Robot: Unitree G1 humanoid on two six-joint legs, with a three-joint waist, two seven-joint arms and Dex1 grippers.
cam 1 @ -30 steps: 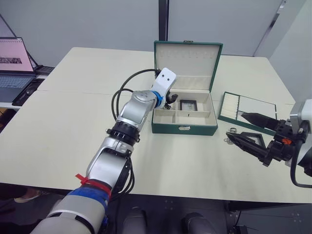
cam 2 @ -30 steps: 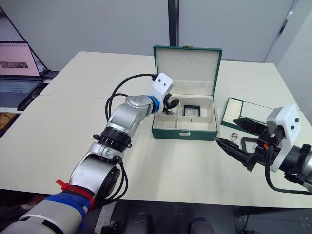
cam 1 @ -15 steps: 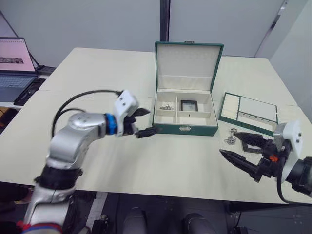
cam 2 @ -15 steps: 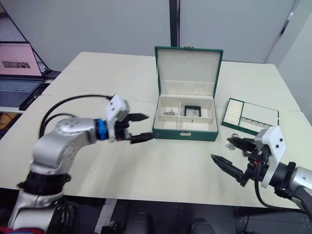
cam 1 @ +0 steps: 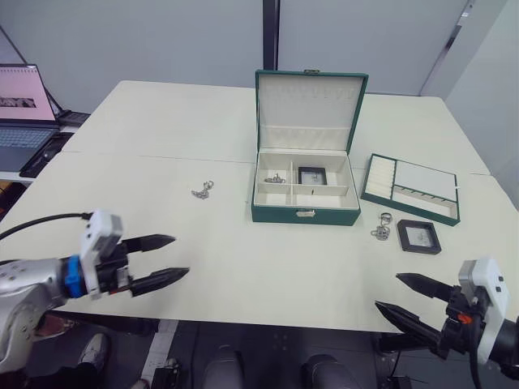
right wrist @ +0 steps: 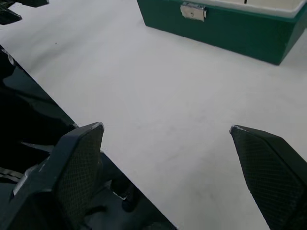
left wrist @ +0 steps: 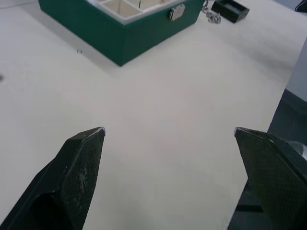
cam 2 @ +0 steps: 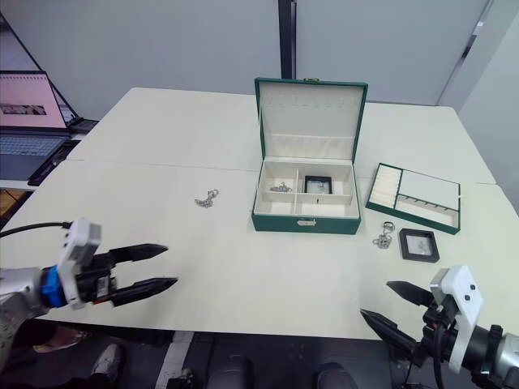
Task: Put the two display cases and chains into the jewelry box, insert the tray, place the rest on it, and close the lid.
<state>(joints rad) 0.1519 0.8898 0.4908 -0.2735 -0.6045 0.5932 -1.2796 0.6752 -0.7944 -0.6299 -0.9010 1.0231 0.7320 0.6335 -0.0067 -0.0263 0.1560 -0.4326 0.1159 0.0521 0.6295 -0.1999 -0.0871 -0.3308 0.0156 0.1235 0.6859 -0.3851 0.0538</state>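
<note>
Left gripper point(cam 1: 168, 258) seen at near left edge of surface point(cam 1: 243, 267), fingers spread, nothing held. Right gripper point(cam 1: 411, 297) seen at near right edge, fingers spread, nothing held. Display case point(cam 1: 419, 236) lying flat on surface right of jewelry box point(cam 1: 305, 214), chain point(cam 1: 381, 228) just beside it. Second chain point(cam 1: 202, 190) lying on surface left of box. Box stands mid-surface, lid point(cam 1: 310, 98) raised upright; second display case point(cam 1: 311, 175) and third chain point(cam 1: 276, 178) seen in rear compartments. Tray point(cam 1: 411, 187) lying right of box. Laptop point(cam 1: 22, 105) seen far left.

Jaws apart; jewelry box point(left wrist: 125, 33) beyond.
</note>
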